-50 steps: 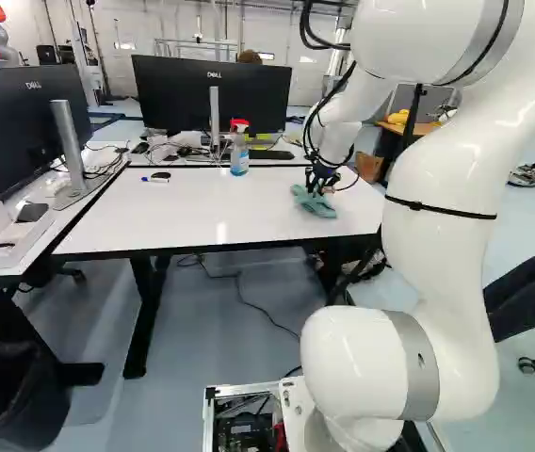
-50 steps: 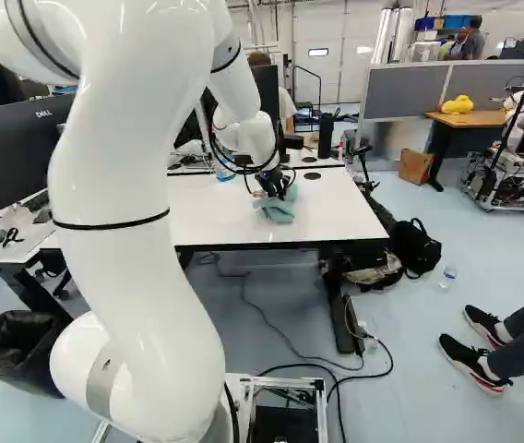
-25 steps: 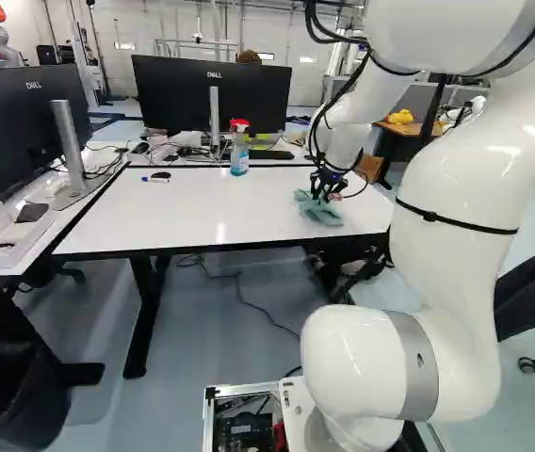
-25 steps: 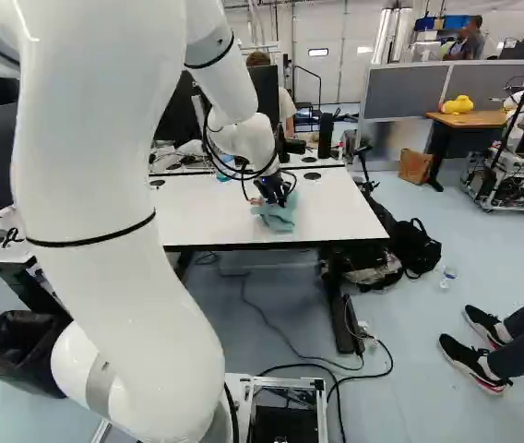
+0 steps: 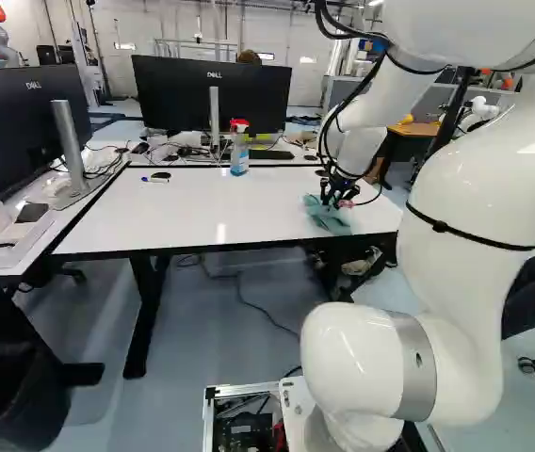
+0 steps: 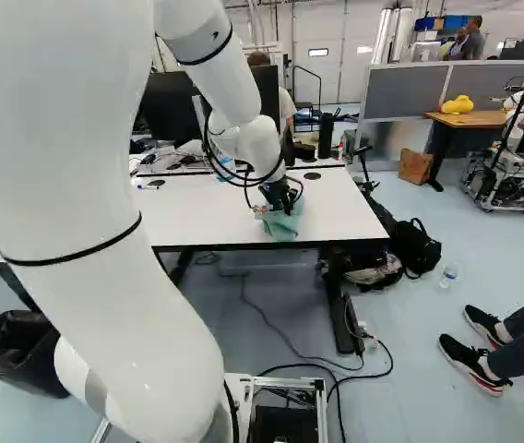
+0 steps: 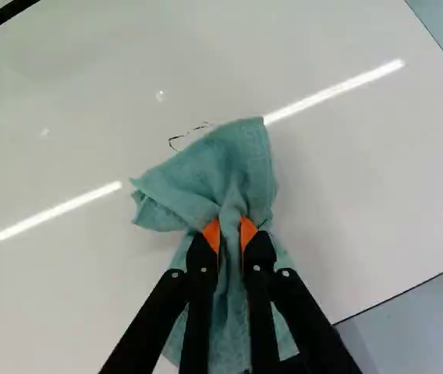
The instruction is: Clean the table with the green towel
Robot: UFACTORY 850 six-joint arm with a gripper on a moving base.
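Towel [image 7: 233,167] shifted nearer, long axis along end effector [image 5: 336,201]

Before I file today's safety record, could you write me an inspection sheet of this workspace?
Surface: white tabletop, with a thin dark mark just ahead of the towel.
Job's things: green towel, bunched on the tabletop.
Clutter: spray bottle standing near the far edge; pen lying toward the tabletop's left in the left base view.
Gripper: the gripper pinches the towel between both orange pads.
Cables: black cable loops hang by the arm's wrist; a floor cable runs under the table.
Surroundings: monitor beyond the tabletop; black bag on the floor beside the table.
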